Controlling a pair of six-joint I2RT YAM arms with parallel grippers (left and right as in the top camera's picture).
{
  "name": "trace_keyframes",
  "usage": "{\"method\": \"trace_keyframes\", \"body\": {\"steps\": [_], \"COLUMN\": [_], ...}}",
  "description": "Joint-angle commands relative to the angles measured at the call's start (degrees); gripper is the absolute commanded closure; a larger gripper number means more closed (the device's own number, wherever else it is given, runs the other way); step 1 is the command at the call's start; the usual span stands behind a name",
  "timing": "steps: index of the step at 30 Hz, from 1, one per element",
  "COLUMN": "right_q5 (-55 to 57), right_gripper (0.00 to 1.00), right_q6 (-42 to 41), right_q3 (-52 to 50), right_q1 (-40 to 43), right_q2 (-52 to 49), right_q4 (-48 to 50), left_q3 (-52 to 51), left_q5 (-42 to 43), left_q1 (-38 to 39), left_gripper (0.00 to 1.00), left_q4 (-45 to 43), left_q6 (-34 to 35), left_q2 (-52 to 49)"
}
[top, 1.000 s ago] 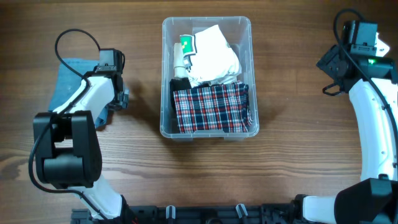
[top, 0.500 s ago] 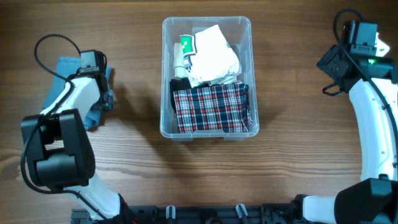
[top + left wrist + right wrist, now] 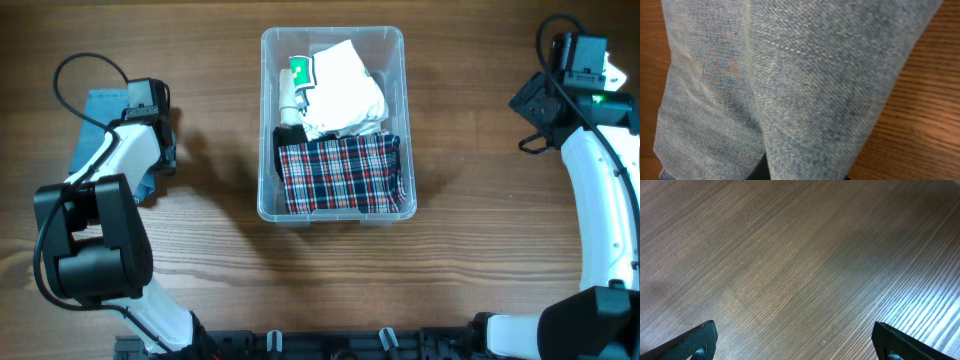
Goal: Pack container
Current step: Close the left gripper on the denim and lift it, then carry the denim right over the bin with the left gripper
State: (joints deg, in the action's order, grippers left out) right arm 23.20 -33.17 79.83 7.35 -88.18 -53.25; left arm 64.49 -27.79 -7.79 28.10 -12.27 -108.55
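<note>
The clear plastic container (image 3: 266, 120) stands at the middle of the table. It holds a folded red-and-blue plaid cloth (image 3: 338, 175), a crumpled white cloth (image 3: 345, 90) and a white bottle with a green label (image 3: 295, 80). A blue denim garment (image 3: 95, 110) lies at the far left. My left gripper (image 3: 158, 160) is down on it. In the left wrist view the denim (image 3: 790, 85) fills the frame and rises in a pinched fold into the jaws. My right gripper (image 3: 795, 342) stands open over bare wood at the far right (image 3: 535, 110).
A small black item (image 3: 290, 133) sits between the bottle and the plaid cloth. The wooden table (image 3: 470, 200) stretches between the container and each arm. The left arm's cable (image 3: 75, 65) loops above the denim.
The left arm moved left from beside the denim onto it, and its jaws closed on a fold of the cloth. The right arm and the container stayed still.
</note>
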Motion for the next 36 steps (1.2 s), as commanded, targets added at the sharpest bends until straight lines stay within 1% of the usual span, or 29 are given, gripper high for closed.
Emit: {"method": "trace_keyframes", "body": {"steps": [1,5,9,12,18,23,26,30,33,36], "right_q5": [0.7,0.7,0.7,0.7,0.7,0.7,0.7,0.7,0.7,0.7], "right_gripper": [0.00,0.00,0.00,0.00,0.00,0.00,0.00,0.00,0.00,0.00], "right_q6": [-0.2,-0.2,-0.2,-0.2,-0.2,-0.3,-0.2,-0.2,-0.2,-0.2], "right_q3": [-0.6,-0.6,-0.6,-0.6,-0.6,-0.6,-0.6,-0.6,-0.6,-0.6], "right_q1": [0.3,0.3,0.3,0.3,0.3,0.3,0.3,0.3,0.3,0.3], "right_q2": [-0.5,-0.5,-0.5,-0.5,-0.5,-0.5,-0.5,-0.5,-0.5,-0.5], "right_q4": [0.1,0.1,0.2,0.1,0.2,0.1,0.1,0.1,0.1,0.1], "left_q3": [1.0,3.4,6.8,9.5,11.8,11.8,11.8,11.8,11.8,11.8], "left_q5": [1.4,1.6,4.5,5.2,6.3,6.4,6.4,6.3,6.3,6.3], "left_q1": [-0.4,-0.3,0.4,1.9,5.5,8.7,11.6,17.7,22.4,27.3], "left_gripper": [0.96,0.96,0.96,0.96,0.96,0.96,0.96,0.96,0.96,0.96], "left_q4": [-0.7,0.4,2.9,3.7,3.3,2.3,1.6,-0.4,-1.0,-0.7], "left_q6": [6.4,10.3,10.4,13.1,13.3,16.5,17.3,17.8,21.5,28.0], "left_q2": [-0.9,-0.4,1.9,6.6,16.2,24.8,29.8,35.1,37.2,38.2]}}
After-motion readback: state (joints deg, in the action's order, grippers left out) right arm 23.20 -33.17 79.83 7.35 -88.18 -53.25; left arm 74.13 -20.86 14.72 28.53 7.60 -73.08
